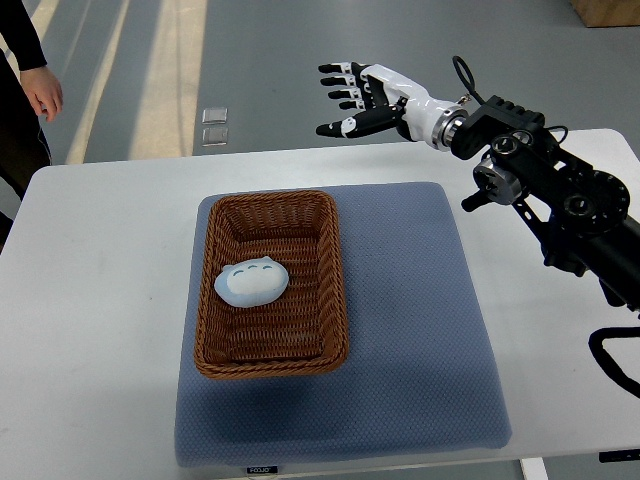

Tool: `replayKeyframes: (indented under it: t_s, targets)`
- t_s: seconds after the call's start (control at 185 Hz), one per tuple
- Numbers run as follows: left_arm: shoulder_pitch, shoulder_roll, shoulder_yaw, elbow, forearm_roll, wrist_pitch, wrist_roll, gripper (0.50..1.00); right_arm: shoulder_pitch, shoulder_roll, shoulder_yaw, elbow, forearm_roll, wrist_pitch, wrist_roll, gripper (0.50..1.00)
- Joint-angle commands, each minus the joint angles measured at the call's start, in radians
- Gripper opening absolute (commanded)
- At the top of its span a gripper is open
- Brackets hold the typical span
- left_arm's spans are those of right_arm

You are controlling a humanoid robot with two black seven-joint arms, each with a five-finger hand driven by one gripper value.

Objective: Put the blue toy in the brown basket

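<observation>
A pale blue toy (252,282) with white marks lies inside the brown wicker basket (332,290), near its left wall. The basket sits on the left half of a blue-grey mat (420,340). My right hand (352,100) is raised near the table's far edge, up and to the right of the basket. Its fingers are spread and hold nothing. The black right arm (550,190) runs in from the right edge. No left arm shows.
The white table (90,330) carries the mat. A person's hand and dark sleeve (40,85) show at the top left, past the table's corner. Grey floor lies beyond the far edge, with a wooden box (605,10) at the top right.
</observation>
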Motion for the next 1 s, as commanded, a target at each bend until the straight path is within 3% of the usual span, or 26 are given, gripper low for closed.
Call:
replayKeyframes:
  t_s: [0.0,0.395,0.616,0.995]
  targets:
    - [0.0,0.0,0.0,0.0,0.0,0.0,0.001,1.0,-0.058,0.027,0.069,-0.015,0.09,-0.042,0.015,0.907]
    - [0.0,0.0,0.0,0.0,0.0,0.0,0.001,1.0,-0.164,0.068,0.146,-0.117,0.436,-0.19,0.129,0.905]
    - [0.0,0.0,0.0,0.0,0.0,0.0,-0.001,1.0,-0.167,0.065,0.146,-0.196,0.555,-0.217,0.222,0.905]
    - [0.0,0.0,0.0,0.0,0.0,0.0,0.001,1.0,-0.169,0.061,0.138,-0.269,0.554,-0.219,0.249,0.911]
